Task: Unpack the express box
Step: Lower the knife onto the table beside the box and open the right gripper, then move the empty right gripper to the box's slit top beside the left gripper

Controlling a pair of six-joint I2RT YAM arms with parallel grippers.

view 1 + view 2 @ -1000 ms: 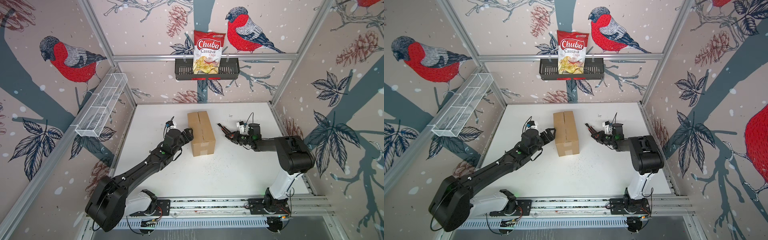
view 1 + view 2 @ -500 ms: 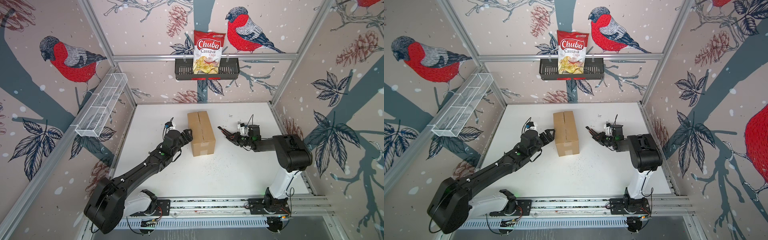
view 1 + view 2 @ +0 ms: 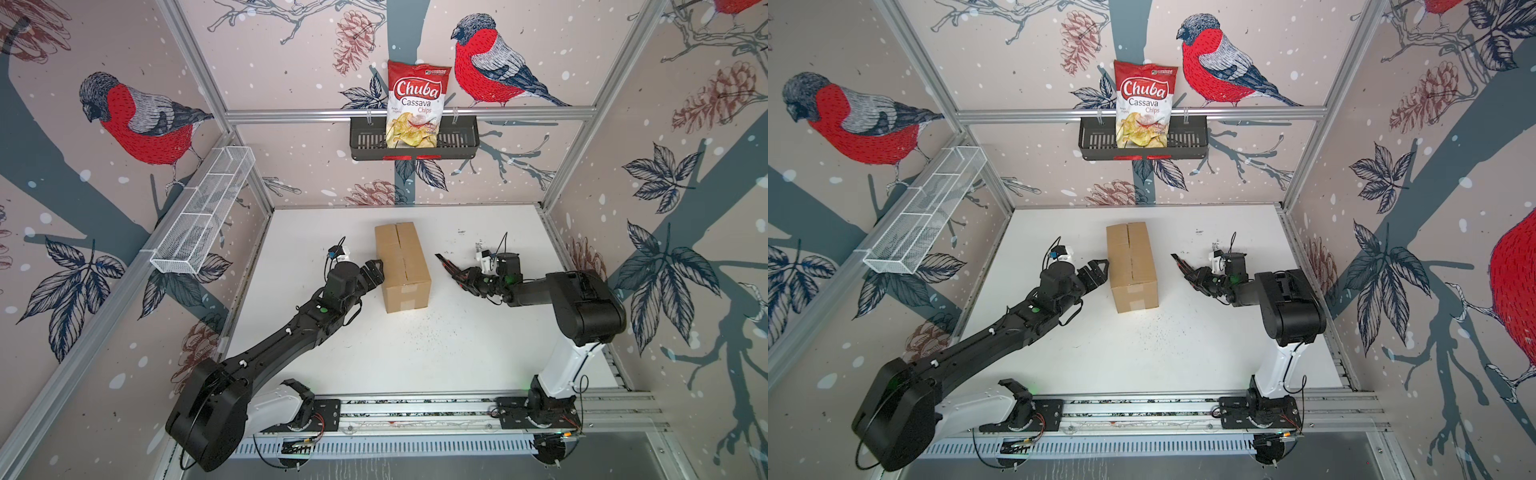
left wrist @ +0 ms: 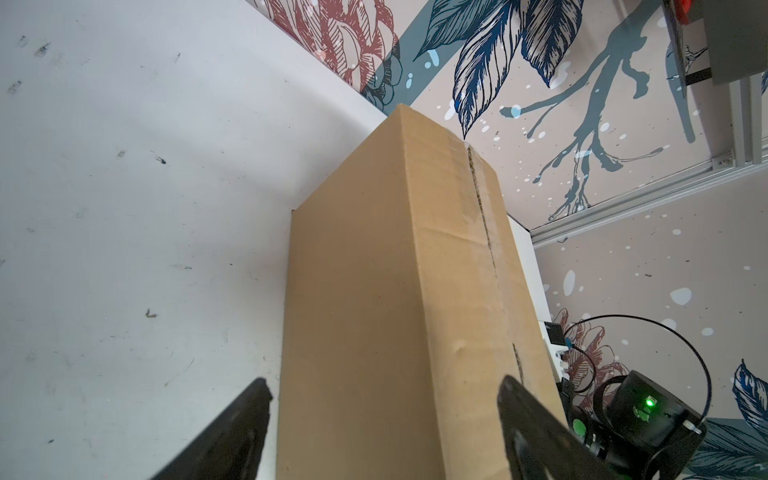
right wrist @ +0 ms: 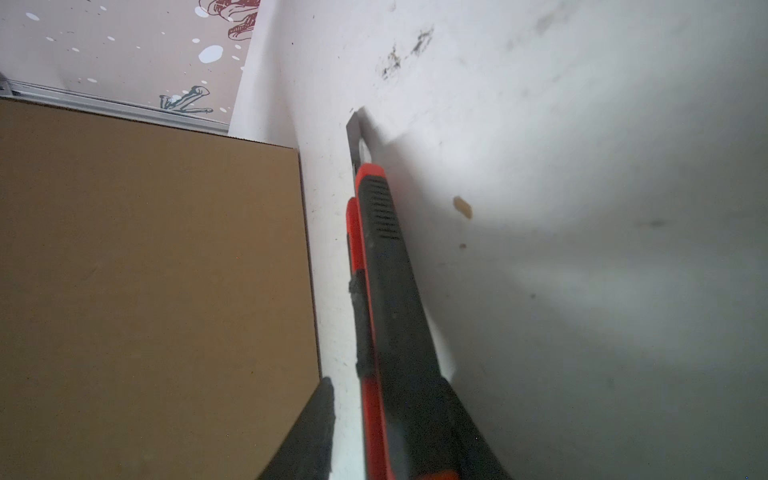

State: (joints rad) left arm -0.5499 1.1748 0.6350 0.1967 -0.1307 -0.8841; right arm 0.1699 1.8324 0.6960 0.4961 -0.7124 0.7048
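I have the express box (image 3: pixel 402 266) lying closed near the middle of the white table (image 3: pixel 415 353), a touch toward 12 o'clock. Its long side runs 12 to 6, with clear tape on the near end. My left gripper (image 3: pixel 377 272) sits at the box's 9 o'clock, jaws wide apart with the side face between them; I cannot tell if they touch it. At the box's 3 o'clock, clear of it, my right gripper (image 3: pixel 463 277) has its jaws parted: one finger (image 5: pixel 320 415) stands off the orange-and-black utility knife (image 5: pixel 386 291), whose blade aims toward 11 o'clock
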